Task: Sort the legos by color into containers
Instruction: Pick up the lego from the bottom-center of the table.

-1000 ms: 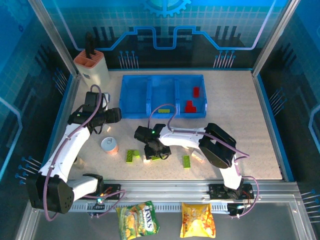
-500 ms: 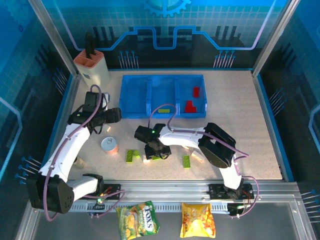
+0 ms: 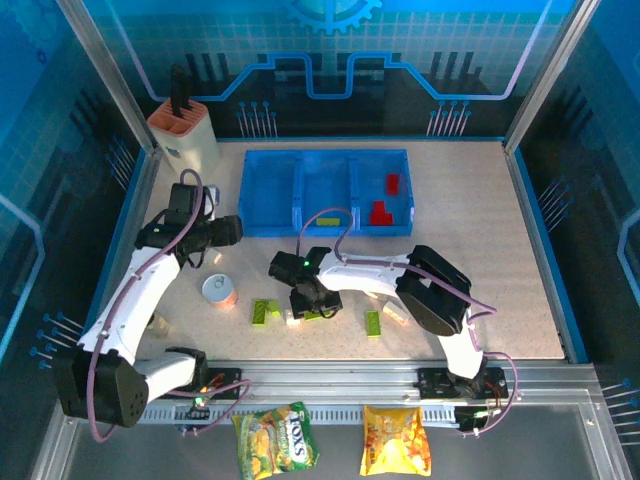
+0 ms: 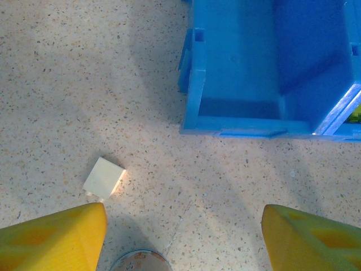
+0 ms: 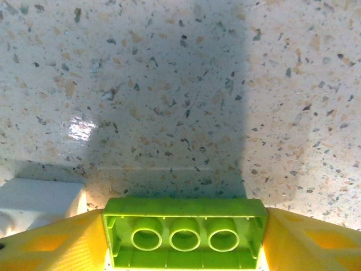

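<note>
**Lego sort at an early stage: most bricks not yet binned**

Seen from above, the blue tray (image 3: 244,195) sits at the far side of the surface. Its right compartment holds red bricks (image 3: 380,212), the middle one a lime brick (image 3: 328,221), and the left looks bare. The right pincer (image 3: 314,306) is closed on a lime green brick (image 5: 185,212) low over the near surface, w/ a white brick (image 5: 39,197) just beside it. Loose green bricks (image 3: 265,310) lie nearby. The left pincer (image 4: 183,234) hangs wide, holding nothing, near a second white brick (image 4: 104,178). Judged approx. a quarter done, w/ no whites binned.
</note>
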`<action>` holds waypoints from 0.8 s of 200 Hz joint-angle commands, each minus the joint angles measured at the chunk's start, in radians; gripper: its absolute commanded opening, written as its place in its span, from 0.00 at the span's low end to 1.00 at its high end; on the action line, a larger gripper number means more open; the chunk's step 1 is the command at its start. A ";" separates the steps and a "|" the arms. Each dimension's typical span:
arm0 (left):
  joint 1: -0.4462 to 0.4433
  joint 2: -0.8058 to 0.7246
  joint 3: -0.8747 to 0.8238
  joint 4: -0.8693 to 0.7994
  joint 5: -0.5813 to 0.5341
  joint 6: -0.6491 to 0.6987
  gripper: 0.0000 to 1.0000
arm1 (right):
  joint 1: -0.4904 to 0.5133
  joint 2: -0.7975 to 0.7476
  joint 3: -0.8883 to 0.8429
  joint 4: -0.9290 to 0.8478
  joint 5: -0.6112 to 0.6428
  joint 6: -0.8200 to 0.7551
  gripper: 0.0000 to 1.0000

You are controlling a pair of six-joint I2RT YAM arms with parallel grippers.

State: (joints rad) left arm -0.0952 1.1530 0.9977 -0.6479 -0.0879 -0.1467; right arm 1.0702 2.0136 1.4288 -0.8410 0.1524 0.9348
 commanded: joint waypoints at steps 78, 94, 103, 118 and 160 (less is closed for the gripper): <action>0.011 0.004 -0.002 0.006 0.019 0.018 0.74 | -0.036 -0.029 0.018 -0.071 0.091 -0.012 0.68; 0.011 0.004 -0.001 0.006 0.020 0.019 0.74 | -0.049 -0.042 0.030 -0.085 0.104 -0.021 0.68; 0.011 0.004 -0.002 0.005 0.020 0.018 0.74 | -0.056 -0.050 0.037 -0.090 0.109 -0.027 0.68; 0.011 0.004 -0.003 0.005 0.019 0.018 0.74 | -0.070 -0.060 0.048 -0.095 0.120 -0.035 0.68; 0.012 0.004 -0.002 0.005 0.019 0.018 0.74 | -0.121 -0.075 0.097 -0.104 0.146 -0.066 0.68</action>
State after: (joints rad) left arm -0.0944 1.1530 0.9977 -0.6479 -0.0879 -0.1471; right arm 0.9798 1.9854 1.4750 -0.9085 0.2565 0.8963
